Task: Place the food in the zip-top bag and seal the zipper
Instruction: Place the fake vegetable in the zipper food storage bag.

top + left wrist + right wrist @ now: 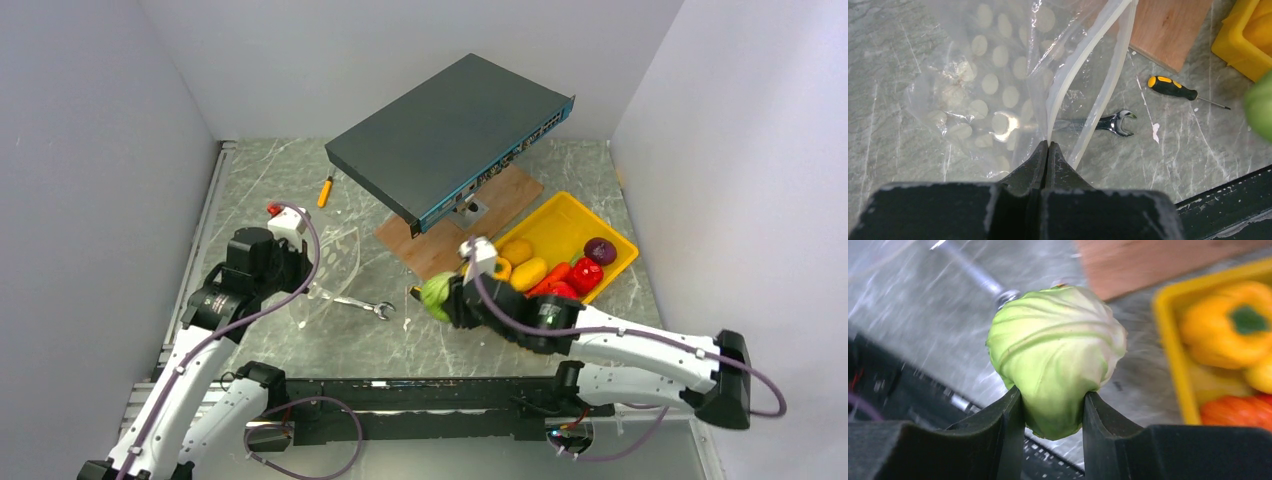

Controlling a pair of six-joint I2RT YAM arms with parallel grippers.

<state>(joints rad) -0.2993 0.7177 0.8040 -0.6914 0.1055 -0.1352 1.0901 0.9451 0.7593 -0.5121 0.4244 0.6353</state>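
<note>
Marble table (400, 345), wrench (1115, 122) half hidden behind bag (988, 75), cabbage (1260, 105) cropped.

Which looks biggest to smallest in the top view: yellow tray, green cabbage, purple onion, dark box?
1. dark box
2. yellow tray
3. green cabbage, held up, so maybe nearer the camera
4. purple onion

A pale green, white-veined cabbage (1055, 365) stands out against the grey, white-streaked marble tabletop (400, 340). The clear zip-top bag (988, 85) carries white polka dots and a whitish zipper (1052, 107); the yellow tray (565, 222) shows a yellow pepper (1233, 325), red pepper (585, 274) and purple onion (600, 250).
</note>
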